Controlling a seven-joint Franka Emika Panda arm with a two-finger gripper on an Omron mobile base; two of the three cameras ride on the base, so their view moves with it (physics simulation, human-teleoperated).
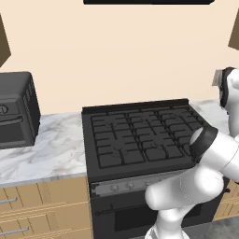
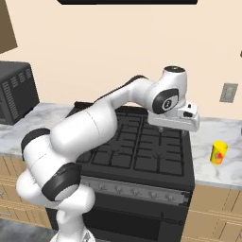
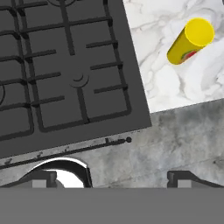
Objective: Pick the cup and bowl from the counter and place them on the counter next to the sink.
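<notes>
The gripper [image 3: 113, 177] hangs above the front right corner of the gas stove [image 2: 142, 142], jaws spread to their widest and holding nothing. The two fingertips [image 3: 186, 177] rise at the bottom of the hand view with bare floor between them. The hand itself [image 2: 182, 118] sits over the right-hand burners in the right base view.

The cup [image 2: 218, 152] stands upright on the marble counter [image 2: 222, 175] just right of the stove, near the middle of that strip and apart from both the stove edge and the counter's front edge. In the hand view the cup [image 3: 190, 41] lies toward the upper right, so the gripper is not yet over it. No bowl or sink can be made out from here.

Step in hand, as judged: approach to the cup. Recommended practice is to carry the hand sideways off the stove until the cup sits centred between the fingertips, then descend with the jaws straddling its tapered wall below the rim (a light cup tips readily if one finger arrives first).

Clearances: the stove's raised grates [image 3: 65, 65] flank the cup's left side and call for a level sideways pass, not a low sweep. The counter around the cup looks bare. A wall outlet [image 2: 229, 92] sits well above. The toaster oven [image 1: 16, 109] stands far left, away from the path.
</notes>
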